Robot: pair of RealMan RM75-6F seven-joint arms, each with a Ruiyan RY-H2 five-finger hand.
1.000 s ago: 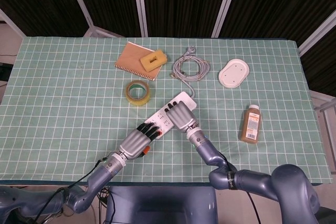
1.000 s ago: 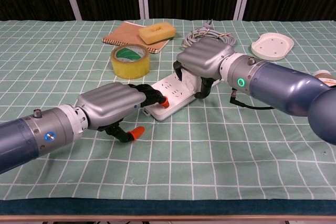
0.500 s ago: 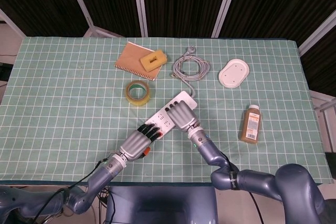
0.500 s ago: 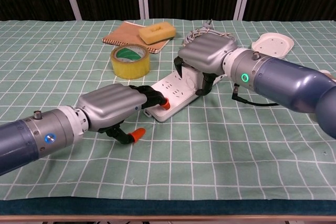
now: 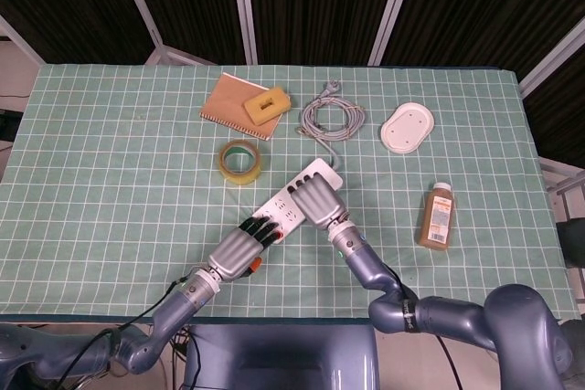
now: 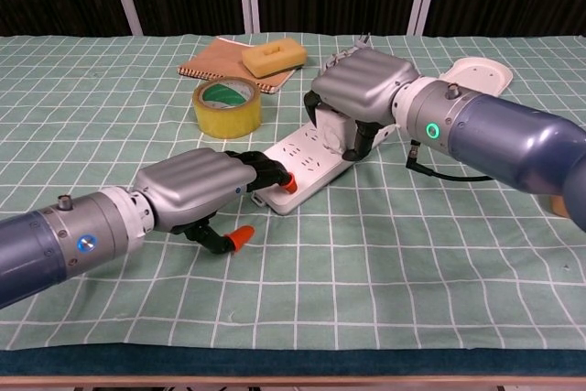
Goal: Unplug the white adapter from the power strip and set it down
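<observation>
The white power strip [image 5: 285, 205] [image 6: 305, 164] lies diagonally on the green cloth. My left hand [image 5: 239, 248] [image 6: 197, 185] presses its orange-tipped fingers on the strip's near end, with the thumb resting on the cloth beside it. My right hand [image 5: 315, 200] [image 6: 362, 89] is curled over the strip's far end and grips the white adapter [image 6: 331, 127], a white block that shows only under the palm. The hand hides whether the adapter's prongs are still in the socket.
A yellow tape roll [image 5: 240, 161] [image 6: 227, 105] stands just left of the strip. Behind are a notebook [image 5: 228, 102] with a yellow sponge [image 5: 266, 105], a coiled grey cable [image 5: 331, 118] and a white dish [image 5: 408, 126]. An orange bottle [image 5: 438, 215] lies at the right.
My right hand has risen a little and drawn back toward the strip's far end with the adapter under it. The left hand stays on the near end.
</observation>
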